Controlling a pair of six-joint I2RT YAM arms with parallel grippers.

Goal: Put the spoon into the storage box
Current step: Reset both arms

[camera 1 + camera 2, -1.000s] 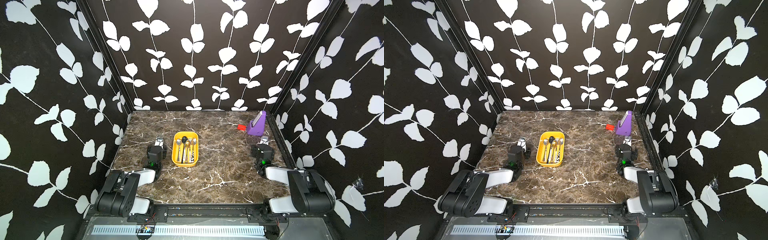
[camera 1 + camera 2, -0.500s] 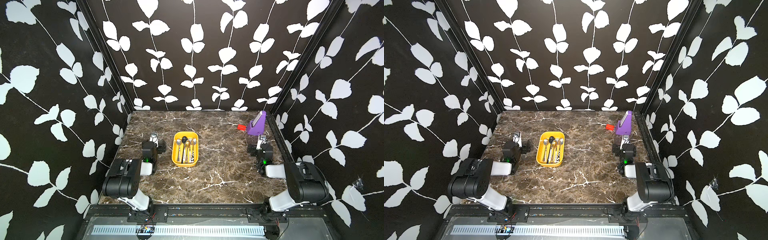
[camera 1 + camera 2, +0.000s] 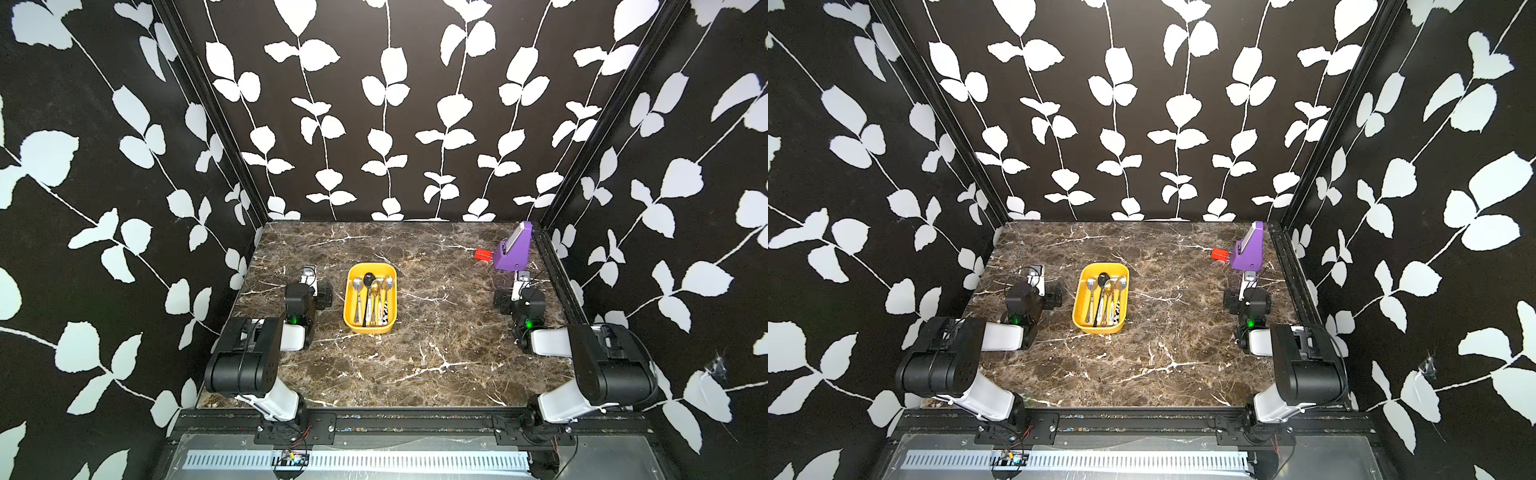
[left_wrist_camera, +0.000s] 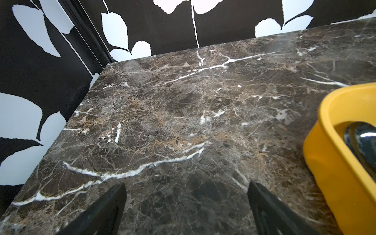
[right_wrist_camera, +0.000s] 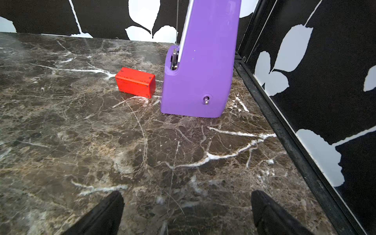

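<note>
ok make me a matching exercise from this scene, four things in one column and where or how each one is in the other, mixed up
Things
1 storage box
2 purple stand
3 red block
4 left gripper

Place or state
a open and empty
b standing at the far right corner of the table
c mid-table, with spoons inside
d lying flat beside the stand

Pairs: 1-c, 2-b, 3-d, 4-a
</note>
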